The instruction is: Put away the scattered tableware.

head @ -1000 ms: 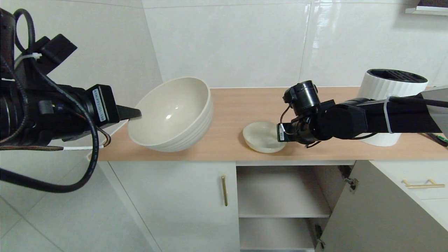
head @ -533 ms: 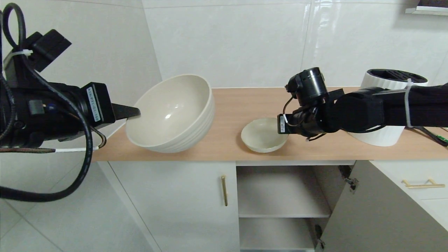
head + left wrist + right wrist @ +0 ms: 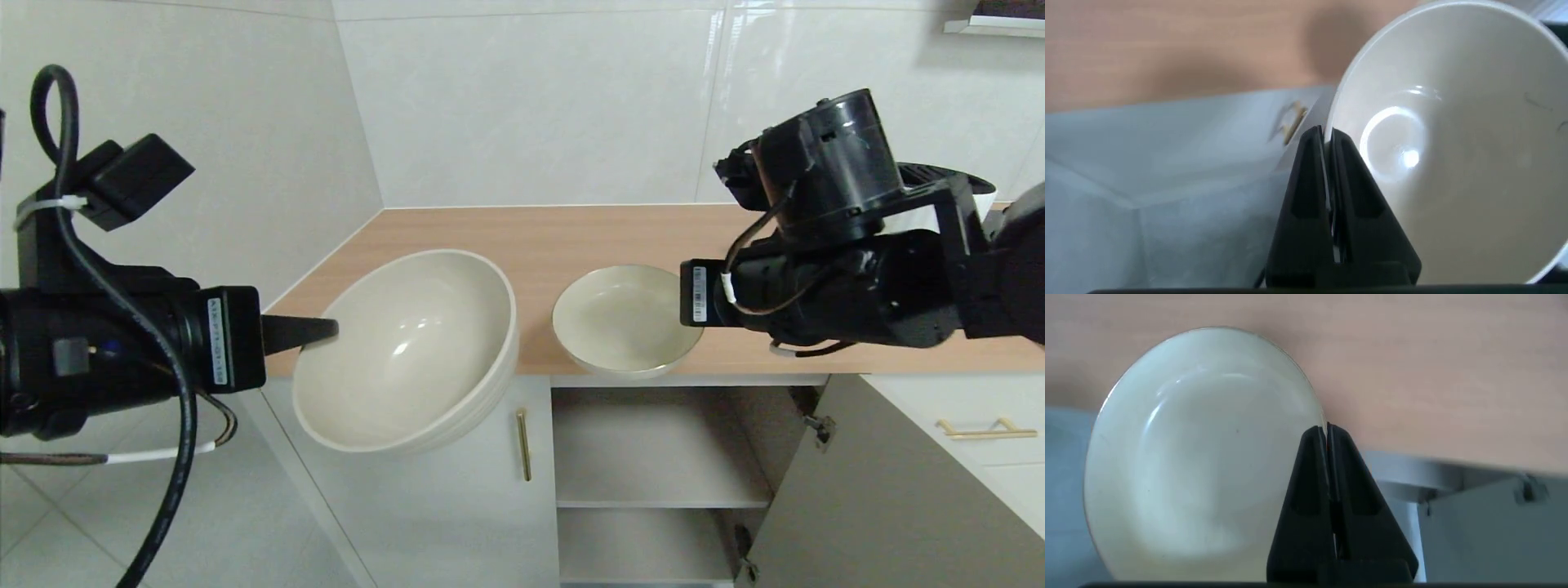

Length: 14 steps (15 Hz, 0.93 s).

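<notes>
Holding 2 bowls at the bench [image 3: 555, 233] edge, left tool [image 3: 314, 331] clenched on large bowl [image 3: 408, 351] rim, right tool [image 3: 1328, 437] on small bowl [image 3: 620, 318] rim; keep both level, lower slowly onto open cabinet shelf [image 3: 653, 465].

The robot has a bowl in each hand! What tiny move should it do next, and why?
Probably lower the small bowl toward the open cabinet. The right gripper pinches its rim, and it hangs at the front edge of the counter, right above that opening.
</notes>
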### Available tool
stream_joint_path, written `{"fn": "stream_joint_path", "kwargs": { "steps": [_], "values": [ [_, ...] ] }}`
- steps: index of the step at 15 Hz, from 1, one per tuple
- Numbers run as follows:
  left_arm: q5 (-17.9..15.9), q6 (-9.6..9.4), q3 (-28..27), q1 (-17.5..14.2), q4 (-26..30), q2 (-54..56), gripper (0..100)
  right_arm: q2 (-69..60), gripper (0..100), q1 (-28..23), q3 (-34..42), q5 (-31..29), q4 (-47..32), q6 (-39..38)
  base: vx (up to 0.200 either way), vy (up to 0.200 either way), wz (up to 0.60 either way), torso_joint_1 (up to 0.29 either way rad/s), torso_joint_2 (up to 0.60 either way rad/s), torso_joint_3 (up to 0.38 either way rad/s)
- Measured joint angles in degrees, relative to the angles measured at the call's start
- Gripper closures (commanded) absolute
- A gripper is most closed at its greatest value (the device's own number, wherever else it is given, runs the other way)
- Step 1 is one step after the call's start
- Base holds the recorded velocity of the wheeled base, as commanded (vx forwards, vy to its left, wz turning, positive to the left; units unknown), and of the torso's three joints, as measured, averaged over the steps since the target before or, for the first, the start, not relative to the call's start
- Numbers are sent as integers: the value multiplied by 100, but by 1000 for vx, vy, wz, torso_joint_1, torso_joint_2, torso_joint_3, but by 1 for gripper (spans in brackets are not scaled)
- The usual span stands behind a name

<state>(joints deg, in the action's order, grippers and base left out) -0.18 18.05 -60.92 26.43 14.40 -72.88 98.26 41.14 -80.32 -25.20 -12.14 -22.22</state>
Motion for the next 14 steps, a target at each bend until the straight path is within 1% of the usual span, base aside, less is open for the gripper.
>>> {"fn": "stream_joint_path", "kwargs": {
  "steps": [1, 4, 6, 9, 11, 14],
  "values": [
    [0, -33, 74, 13, 5, 59, 100, -184, 100, 41, 336, -12, 158, -7, 0, 0, 0, 0, 0, 0],
    [9, -21, 177, 52, 13, 174, 100, -623, 100, 146, 1289, -28, 545, -13, 0, 0, 0, 0, 0, 0],
    [0, -16, 351, 162, 13, 232, 100, -791, 100, 185, 1770, -30, 785, -41, 0, 0, 0, -33, 89, 60],
    [-6, -7, 466, 269, 16, 155, 100, -738, 100, 235, 2327, -30, 1337, -55, 0, 0, 0, -126, 378, 248],
    [-2, -7, 500, 284, -6, 46, 100, -603, 100, 265, 2581, -22, 1504, -66, 0, 0, 0, -146, 454, 300],
    [5, -10, 511, 297, -12, -35, 100, -377, 100, 276, 2729, -23, 1690, -119, 0, 0, 0, -139, 466, 326]
  ]
}}
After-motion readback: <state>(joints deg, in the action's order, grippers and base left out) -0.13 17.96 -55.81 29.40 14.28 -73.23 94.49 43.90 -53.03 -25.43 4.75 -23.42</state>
